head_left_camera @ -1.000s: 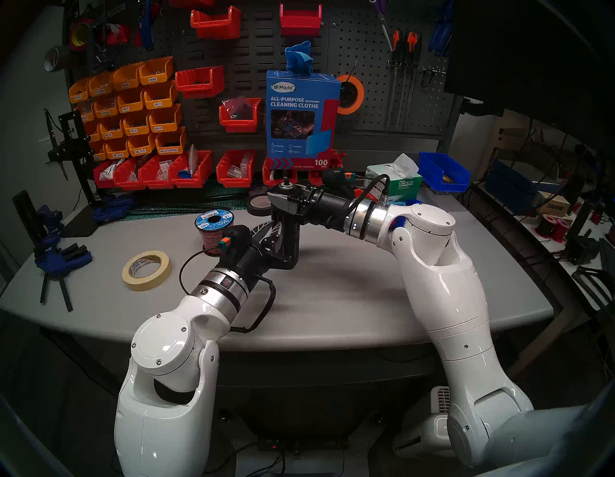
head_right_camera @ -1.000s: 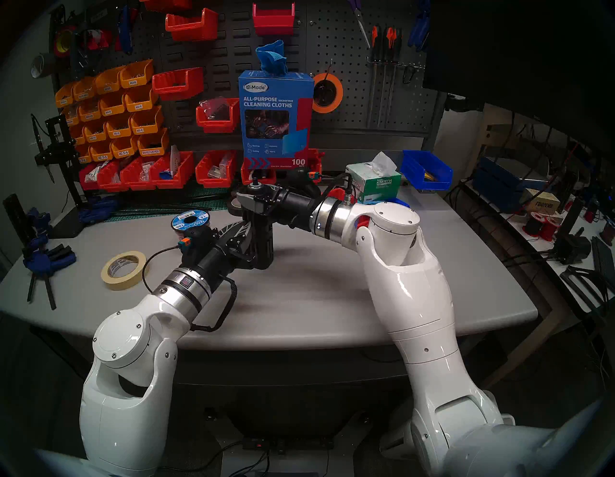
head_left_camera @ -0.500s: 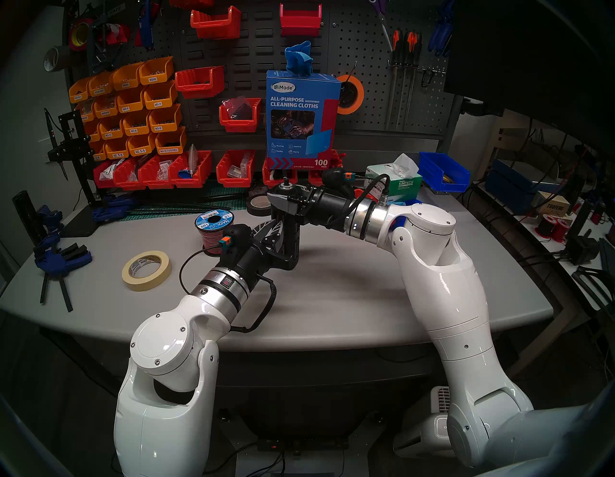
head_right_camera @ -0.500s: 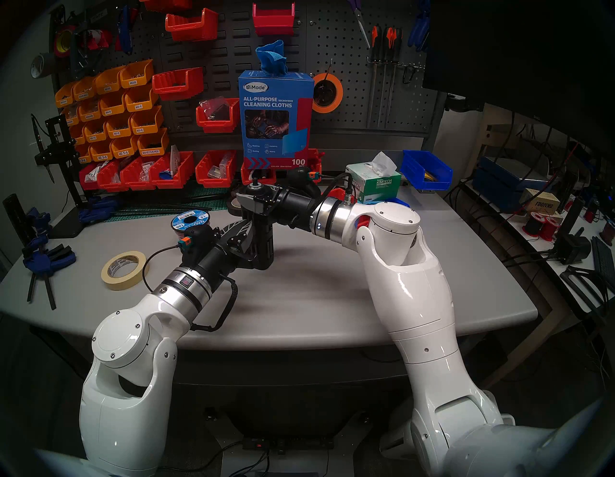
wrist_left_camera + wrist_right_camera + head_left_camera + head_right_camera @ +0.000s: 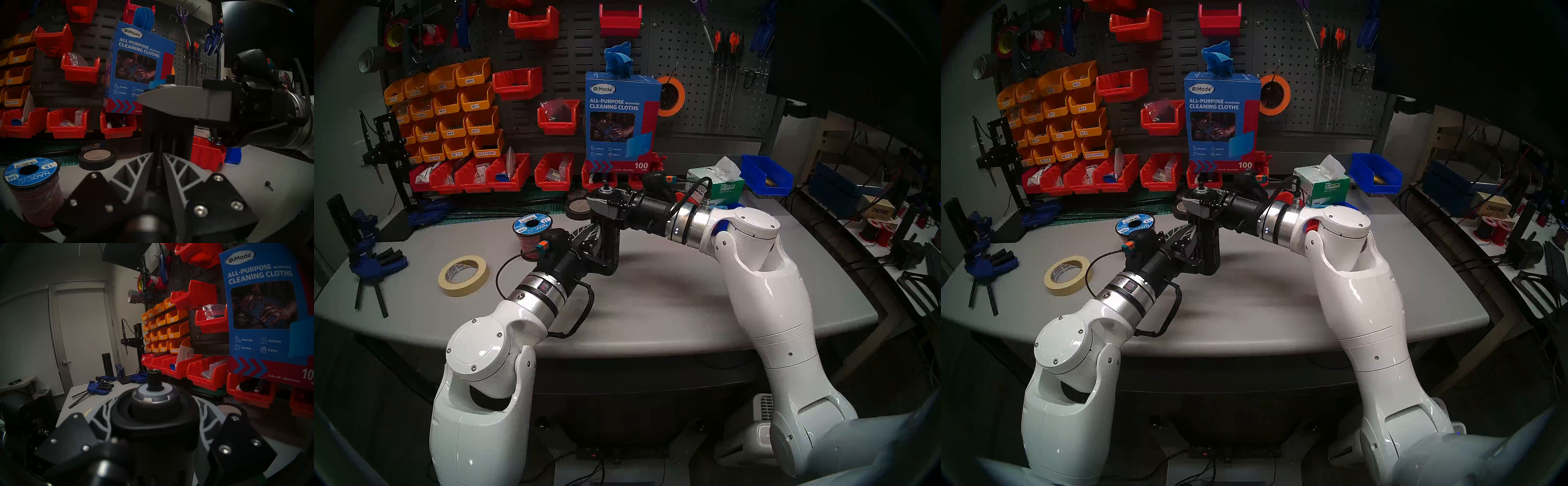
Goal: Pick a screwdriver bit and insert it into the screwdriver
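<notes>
The screwdriver point(image 5: 608, 237) stands upright near the middle of the grey surface point(image 5: 653, 305), a matte black cylinder with slots down its side. Both arms have come in level to meet it.

The right claw point(image 5: 602, 203) is clamped round the top of the screwdriver, just under the silver ring point(image 5: 152, 395) — in the right wrist view its two fingers hug either side of the black collar, and a short black stub point(image 5: 153, 378) sticks up from the centre of the ring.

The left claw point(image 5: 158, 162) is lower down, at the cylinder's side. Its ribbed grey fingers point(image 5: 136, 168) have drawn in close on either side of a thin silver bit point(image 5: 159, 156) sitting in one of the slots. The gap between them is narrow, but whether the tips actually pinch the bit I cannot tell — that spot is dark and a little blurred.

Around them: a spool of red wire point(image 5: 531, 237) with a blue label just left of the left wrist, a roll of masking tape point(image 5: 463, 275) nearer the front edge, and a roll of black tape point(image 5: 578, 208) behind the screwdriver. A small black screw point(image 5: 269, 185) lies alone on the surface off to the right in the left wrist view. A blue box of cleaning cloths point(image 5: 621, 122) stands at the back against the pegboard.
</notes>
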Controlling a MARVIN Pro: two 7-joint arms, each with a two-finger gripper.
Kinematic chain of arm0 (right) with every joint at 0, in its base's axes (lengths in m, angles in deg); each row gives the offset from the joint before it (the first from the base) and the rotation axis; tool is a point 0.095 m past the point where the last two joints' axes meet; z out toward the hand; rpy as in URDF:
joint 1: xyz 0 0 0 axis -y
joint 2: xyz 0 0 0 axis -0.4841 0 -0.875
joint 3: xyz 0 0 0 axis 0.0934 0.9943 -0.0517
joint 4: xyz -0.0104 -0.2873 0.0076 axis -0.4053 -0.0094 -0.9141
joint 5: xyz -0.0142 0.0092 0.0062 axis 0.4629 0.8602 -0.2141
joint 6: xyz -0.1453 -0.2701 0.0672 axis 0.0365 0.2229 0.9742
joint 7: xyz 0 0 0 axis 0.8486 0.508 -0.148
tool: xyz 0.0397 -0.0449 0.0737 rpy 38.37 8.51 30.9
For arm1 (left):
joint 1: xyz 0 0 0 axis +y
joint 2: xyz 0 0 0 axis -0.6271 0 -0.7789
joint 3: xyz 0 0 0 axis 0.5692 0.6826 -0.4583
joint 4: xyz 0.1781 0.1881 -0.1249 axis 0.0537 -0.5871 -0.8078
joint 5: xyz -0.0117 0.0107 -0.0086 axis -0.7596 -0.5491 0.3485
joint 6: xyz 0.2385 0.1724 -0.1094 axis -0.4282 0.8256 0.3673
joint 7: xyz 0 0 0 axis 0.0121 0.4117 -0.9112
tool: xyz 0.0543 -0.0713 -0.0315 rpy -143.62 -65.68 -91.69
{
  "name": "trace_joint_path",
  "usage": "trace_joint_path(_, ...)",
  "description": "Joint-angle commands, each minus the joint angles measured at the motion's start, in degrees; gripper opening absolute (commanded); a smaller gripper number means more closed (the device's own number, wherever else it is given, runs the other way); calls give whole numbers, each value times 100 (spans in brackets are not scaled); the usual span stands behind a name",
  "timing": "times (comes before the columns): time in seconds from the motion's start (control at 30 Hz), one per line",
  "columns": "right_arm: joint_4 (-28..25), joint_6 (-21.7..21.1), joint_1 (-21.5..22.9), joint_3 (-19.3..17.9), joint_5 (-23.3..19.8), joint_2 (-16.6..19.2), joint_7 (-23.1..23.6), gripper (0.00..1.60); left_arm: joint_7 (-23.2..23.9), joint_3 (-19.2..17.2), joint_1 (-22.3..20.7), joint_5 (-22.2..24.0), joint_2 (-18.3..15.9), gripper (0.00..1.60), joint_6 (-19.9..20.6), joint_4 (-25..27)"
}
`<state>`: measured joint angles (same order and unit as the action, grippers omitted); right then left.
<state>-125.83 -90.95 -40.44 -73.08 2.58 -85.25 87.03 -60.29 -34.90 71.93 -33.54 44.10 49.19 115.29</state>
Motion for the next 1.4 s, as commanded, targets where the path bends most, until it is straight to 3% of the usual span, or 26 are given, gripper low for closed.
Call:
trace_joint_path(0.0, -180, -3, 1, 18, 5, -12, -4, 0, -1, 21, -96, -26, 2, 68, -107, 152)
trace_joint_path(0.2, -185, -4, -6, 17, 8, -15, 2, 0, 7, 22, -81, -40, 21, 43, -127, 157)
trace_joint_path(0.23, -186, -2, -3, 20, 10, -15, 4, 0, 10, 20, -76, -41, 34, 29, -125, 161)
trace_joint_path(0.27, -185, -1, -2, 21, 12, -16, 4, 0, 10, 20, -73, -42, 38, 3, -123, 162)
trace_joint_path(1.37, -131, 58, 55, 21, -11, -4, 3, 0, 99, -187, 253, 146, 45, 0, 73, 460)
